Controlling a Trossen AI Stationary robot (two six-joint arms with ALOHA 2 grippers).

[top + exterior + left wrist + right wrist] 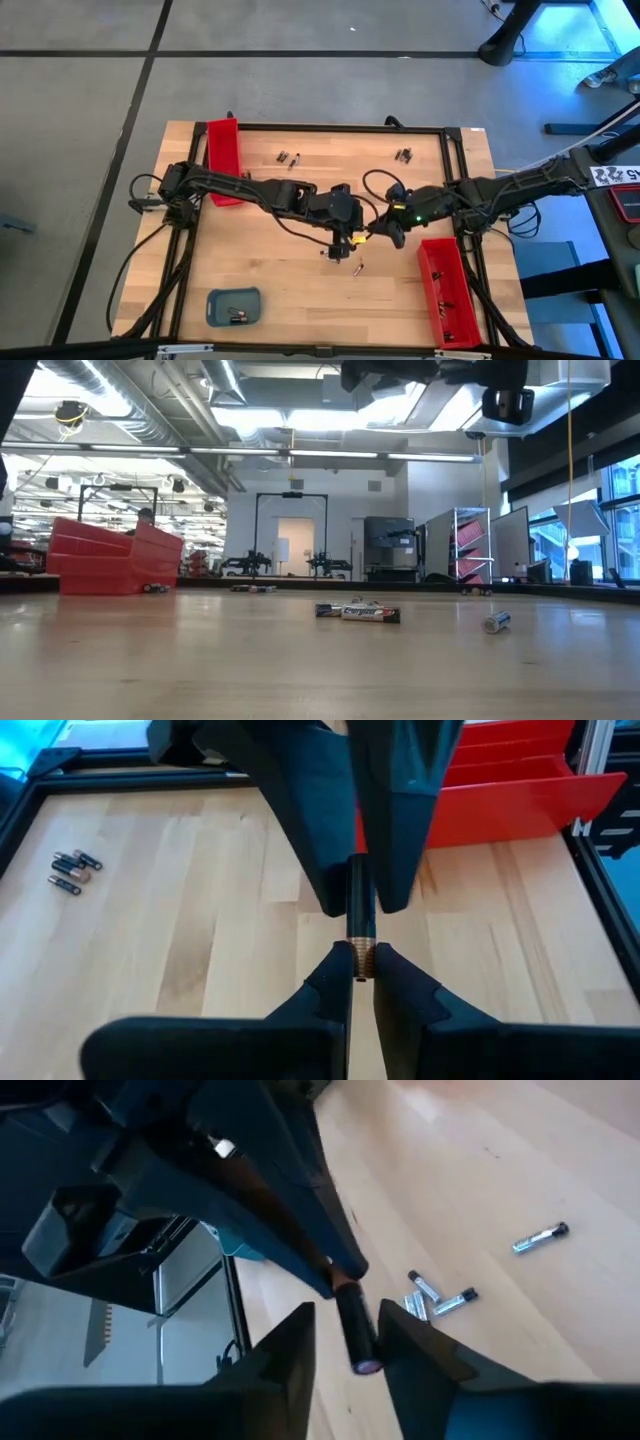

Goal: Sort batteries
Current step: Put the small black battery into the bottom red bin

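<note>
Above the middle of the table, a slim battery (360, 920), dark with a coppery end, is held clear between both grippers. My left gripper (361, 968) is shut on its coppery end and reaches in from the table's left (350, 240). My right gripper (350, 1342) faces it from the right (378, 232), closing on the dark end. Loose batteries lie on the wood below (340, 252) and beside them (357, 268). More lie at the far side (289, 157) and far right (404, 155). My left gripper pinches the battery's coppery end (362, 952) between its two fingertips. The battery sticks out ahead in line with the fingers, clear of the table. My right gripper has the battery's dark end (360, 890) between its two fingers, coming from the opposite side. The battery lies along the fingers (300, 1342).
A long red tray (224, 160) stands at the far left and another (448, 290) at the near right. A small blue-grey tray (234, 306) with a few cells sits near the front left. A black frame rail (330, 127) borders the table.
</note>
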